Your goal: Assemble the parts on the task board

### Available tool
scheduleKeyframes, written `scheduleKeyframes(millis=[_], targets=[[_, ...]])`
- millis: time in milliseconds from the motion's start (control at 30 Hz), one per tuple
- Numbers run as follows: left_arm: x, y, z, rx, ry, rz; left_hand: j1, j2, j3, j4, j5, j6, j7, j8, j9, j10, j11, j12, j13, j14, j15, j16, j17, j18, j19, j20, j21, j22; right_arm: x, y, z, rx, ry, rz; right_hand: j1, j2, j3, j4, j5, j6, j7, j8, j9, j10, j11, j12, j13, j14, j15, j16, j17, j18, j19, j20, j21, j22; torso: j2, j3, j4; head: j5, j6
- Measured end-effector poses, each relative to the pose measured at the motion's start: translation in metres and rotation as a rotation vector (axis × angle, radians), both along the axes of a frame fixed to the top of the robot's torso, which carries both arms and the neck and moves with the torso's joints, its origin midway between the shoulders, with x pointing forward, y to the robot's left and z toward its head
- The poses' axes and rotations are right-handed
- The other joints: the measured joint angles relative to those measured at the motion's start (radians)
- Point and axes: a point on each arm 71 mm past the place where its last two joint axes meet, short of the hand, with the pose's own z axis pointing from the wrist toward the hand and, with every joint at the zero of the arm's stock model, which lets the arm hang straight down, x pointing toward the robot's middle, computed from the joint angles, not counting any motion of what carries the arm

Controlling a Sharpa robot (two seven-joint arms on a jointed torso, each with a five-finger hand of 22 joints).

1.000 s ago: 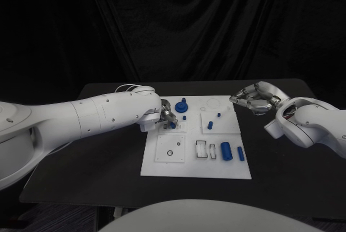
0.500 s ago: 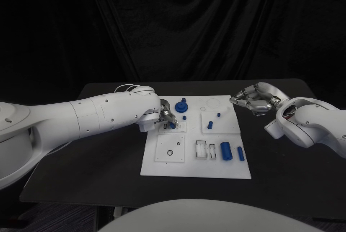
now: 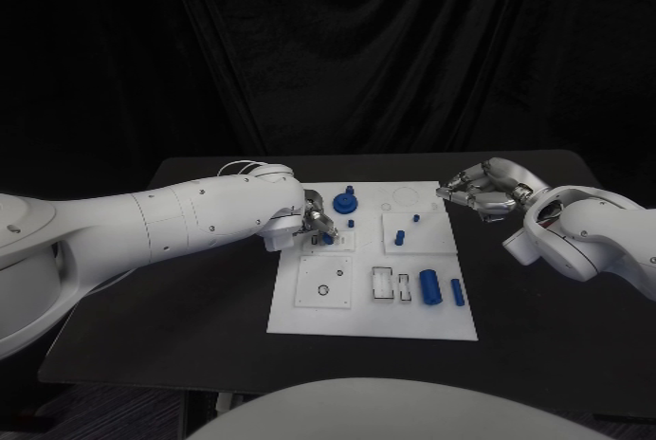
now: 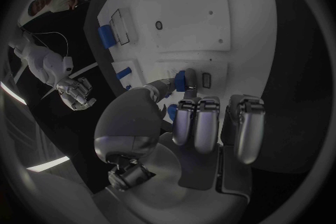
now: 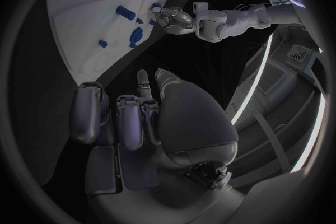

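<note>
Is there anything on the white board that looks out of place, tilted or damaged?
Nothing stands out. The task board lies flat, the blue parts lie on it, and the left hand holds a small blue part against the board.

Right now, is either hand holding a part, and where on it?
The left hand pinches a small blue part by its sides, over the task board. The right hand hangs beside the board's edge with fingers curled, holding nothing.
</note>
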Motion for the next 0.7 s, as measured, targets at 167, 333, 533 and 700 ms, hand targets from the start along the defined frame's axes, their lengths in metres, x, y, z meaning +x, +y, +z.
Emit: scheduleKeyframes(millis=[167, 333, 533, 700], targets=[[0.0005, 0.0, 0.0, -0.002, -0.001, 0.0, 0.0, 0.0, 0.001, -0.001, -0.008, 0.0, 0.0, 0.0, 0.0, 0.0, 0.0, -0.004, 0.0, 0.0, 0.0, 0.0, 0.0, 0.0, 0.0, 0.0, 0.0, 0.0, 0.0, 0.0002, -0.0004, -0.001, 0.004, 0.001, 0.0, 0.0, 0.0, 0.0, 0.0, 0.0, 0.0, 0.0, 0.0, 0.0, 0.0, 0.0, 0.0, 0.0, 0.0, 0.0, 0.0, 0.0, 0.0, 0.0, -0.001, 0.0, 0.0, 0.0, 0.0004, 0.001, 0.0], [0.0016, -0.0001, -0.0003, -0.005, -0.003, -0.001, -0.007, 0.006, 0.001, -0.001, -0.039, 0.001, 0.001, -0.012, 0.003, 0.0, 0.0, -0.008, 0.0, 0.0, 0.0, 0.0, 0.0, 0.0, 0.0, 0.0, 0.0, 0.0, 0.0, 0.0004, -0.0007, -0.002, 0.008, 0.003, 0.0, 0.0, 0.0, 0.0, 0.0, 0.0, 0.0, 0.0, 0.0, 0.0, 0.0, 0.0, 0.0, 0.0, 0.0, 0.0, 0.0, 0.0, -0.004, 0.004, -0.008, 0.0, 0.0, 0.0, -0.0001, 0.002, 0.0], [0.0025, 0.0001, -0.0008, -0.012, -0.007, -0.002, -0.008, 0.006, 0.001, -0.001, -0.045, 0.004, 0.004, -0.015, 0.006, 0.0, 0.0, -0.015, 0.0, 0.0, 0.0, 0.0, 0.0, 0.0, 0.0, 0.0, 0.0, 0.0, -0.0001, 0.0004, -0.0011, -0.004, 0.013, 0.004, 0.0, 0.0, 0.0, 0.0, 0.0, 0.0, 0.0, 0.0, 0.0, 0.0, 0.0, 0.0, 0.0, 0.0, 0.0, -0.007, 0.0, 0.0, -0.004, 0.004, -0.008, 0.0, 0.0, 0.0, -0.0006, 0.002, 0.0], [0.0028, 0.0002, -0.0012, -0.018, -0.013, -0.001, -0.002, 0.012, 0.001, -0.001, -0.011, 0.006, 0.006, -0.025, 0.014, 0.0, 0.0, -0.015, 0.0, 0.0, 0.0, 0.0, 0.0, 0.0, 0.0, 0.0, 0.0, 0.0, -0.0002, 0.0002, -0.0013, -0.005, 0.016, 0.004, 0.0, 0.0, 0.0, 0.0, 0.0, -0.004, 0.004, 0.0, 0.0, 0.0, 0.0, 0.0, 0.0, 0.0, 0.0, -0.007, 0.0, 0.0, -0.004, 0.004, -0.008, 0.0, 0.0, 0.0001, -0.0013, 0.001, 0.0]])
